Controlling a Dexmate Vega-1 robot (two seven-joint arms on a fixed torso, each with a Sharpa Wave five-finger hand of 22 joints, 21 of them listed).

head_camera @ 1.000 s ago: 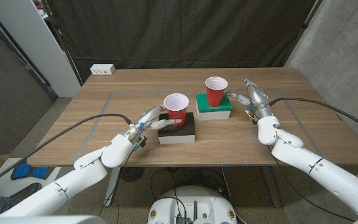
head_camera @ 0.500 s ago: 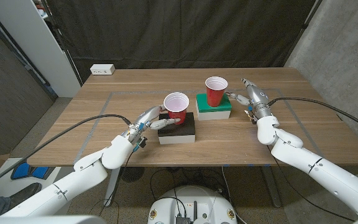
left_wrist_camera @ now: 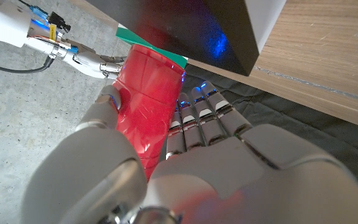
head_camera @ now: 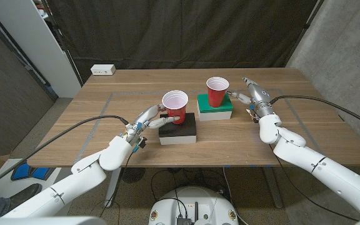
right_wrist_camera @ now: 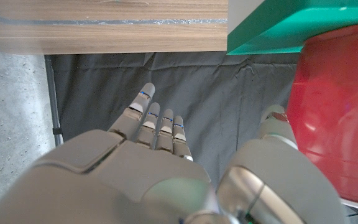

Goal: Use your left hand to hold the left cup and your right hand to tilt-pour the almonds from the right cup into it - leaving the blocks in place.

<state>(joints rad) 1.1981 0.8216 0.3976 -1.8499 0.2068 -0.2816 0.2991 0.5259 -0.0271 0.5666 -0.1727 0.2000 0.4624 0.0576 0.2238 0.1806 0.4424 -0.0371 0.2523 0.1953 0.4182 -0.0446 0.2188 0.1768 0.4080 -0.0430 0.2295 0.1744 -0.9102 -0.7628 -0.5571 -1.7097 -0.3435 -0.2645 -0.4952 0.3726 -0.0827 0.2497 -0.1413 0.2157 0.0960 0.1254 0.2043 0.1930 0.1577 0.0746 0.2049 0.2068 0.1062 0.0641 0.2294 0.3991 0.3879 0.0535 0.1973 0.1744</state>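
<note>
Left hand (head_camera: 157,118) is wrapped around the left cup (head_camera: 175,106): thumb on one side, fingers on the other, as seen in the left wrist view, where the fingers (left_wrist_camera: 199,121) lie along the red wall of the left cup (left_wrist_camera: 146,106). The cup's base sits at the black block (head_camera: 179,129), held slightly tilted; whether it is fully seated on the block cannot be told.

Right hand (head_camera: 247,97) is beside the right cup (head_camera: 217,92), with fingers apart and nothing held. In the right wrist view the thumb is close against the wall of the right cup (right_wrist_camera: 323,127), the fingers (right_wrist_camera: 157,124) are spread away from it; actual contact cannot be told.

The right cup stands upright on the green block (head_camera: 215,106), which rests on the wooden counter (head_camera: 105,119). The green block's edge (right_wrist_camera: 284,28) is also seen in the right wrist view, and the right hand (left_wrist_camera: 79,56) is seen beyond the cup in the left wrist view.

Both cup mouths look pale inside from the head view; contents cannot be made out.

A white power strip (head_camera: 103,69) lies at the counter's far left edge.
</note>
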